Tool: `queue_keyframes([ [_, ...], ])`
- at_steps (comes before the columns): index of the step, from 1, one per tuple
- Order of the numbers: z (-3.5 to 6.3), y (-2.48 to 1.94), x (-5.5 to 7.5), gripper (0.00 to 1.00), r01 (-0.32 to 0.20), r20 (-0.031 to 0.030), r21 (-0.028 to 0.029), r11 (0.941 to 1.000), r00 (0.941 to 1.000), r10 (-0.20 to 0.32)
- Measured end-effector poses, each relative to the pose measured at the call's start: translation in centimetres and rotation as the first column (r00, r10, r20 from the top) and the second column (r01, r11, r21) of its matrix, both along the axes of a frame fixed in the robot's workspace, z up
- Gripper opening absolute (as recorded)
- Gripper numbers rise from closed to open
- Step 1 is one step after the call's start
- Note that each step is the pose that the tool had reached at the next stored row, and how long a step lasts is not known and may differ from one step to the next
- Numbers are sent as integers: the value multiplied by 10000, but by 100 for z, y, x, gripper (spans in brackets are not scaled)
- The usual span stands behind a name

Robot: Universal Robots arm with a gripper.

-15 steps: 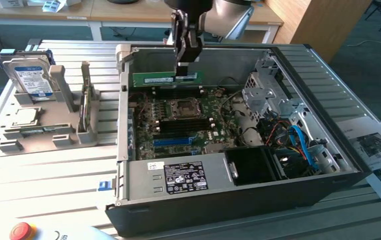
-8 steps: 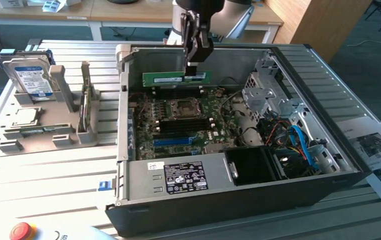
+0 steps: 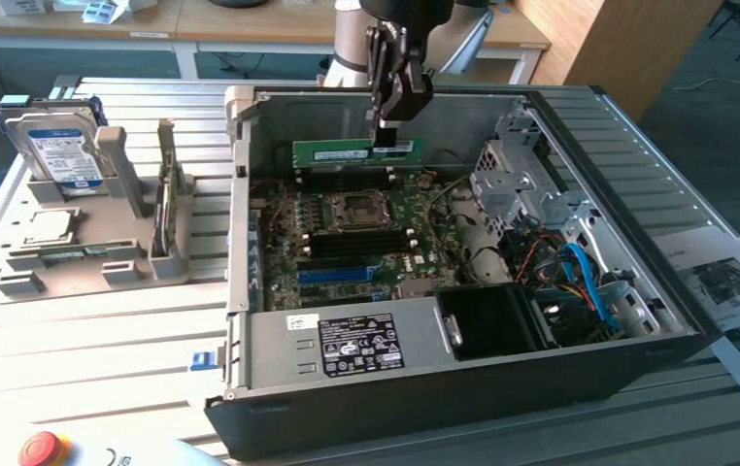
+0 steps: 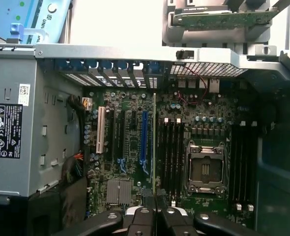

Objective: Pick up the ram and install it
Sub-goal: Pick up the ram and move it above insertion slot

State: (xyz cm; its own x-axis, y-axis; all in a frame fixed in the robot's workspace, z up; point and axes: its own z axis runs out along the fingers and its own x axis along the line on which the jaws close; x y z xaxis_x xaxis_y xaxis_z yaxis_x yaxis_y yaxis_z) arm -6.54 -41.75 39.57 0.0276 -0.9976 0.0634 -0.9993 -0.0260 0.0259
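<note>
The ram (image 3: 353,151), a long green stick, hangs level above the back of the open computer case, over the motherboard (image 3: 357,228). My gripper (image 3: 391,121) is shut on the stick's right end from above. In the wrist view the ram (image 4: 155,142) appears edge-on as a thin line running out from between the gripper (image 4: 155,216) fingers. There it lies beside the black memory slots (image 4: 170,157), between them and the blue slot (image 4: 144,142). The stick is held clear of the board, touching no slot.
The case walls (image 3: 243,194) surround the motherboard. The CPU socket (image 3: 351,209), the grey power supply (image 3: 344,345) and the drive cage with cables (image 3: 564,262) lie inside. A hard drive (image 3: 59,146) stands in a grey fixture (image 3: 98,252) on the exterior view's left. A red button (image 3: 44,449) sits at the front.
</note>
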Motion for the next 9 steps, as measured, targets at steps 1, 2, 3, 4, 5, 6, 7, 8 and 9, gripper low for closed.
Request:
queue_keyframes([
  [1,0,0,0,12,0,0,0,10000,10000,0],
  [2,0,0,0,12,0,0,-1,10000,10000,0],
  [3,0,0,3,12,-1,-5,0,10000,10000,1],
  [4,-1,1,11,12,0,-23,2,10000,10000,0],
  [5,0,1,22,12,-1,-55,0,10000,10000,1],
  [6,0,0,33,12,0,-88,-1,10000,10000,0],
  [7,1,0,40,12,-1,-107,-1,10000,9999,1],
  [8,1,0,40,12,0,-108,-1,10000,9999,0],
  [9,1,0,40,12,-1,-108,-1,10000,9999,1],
])
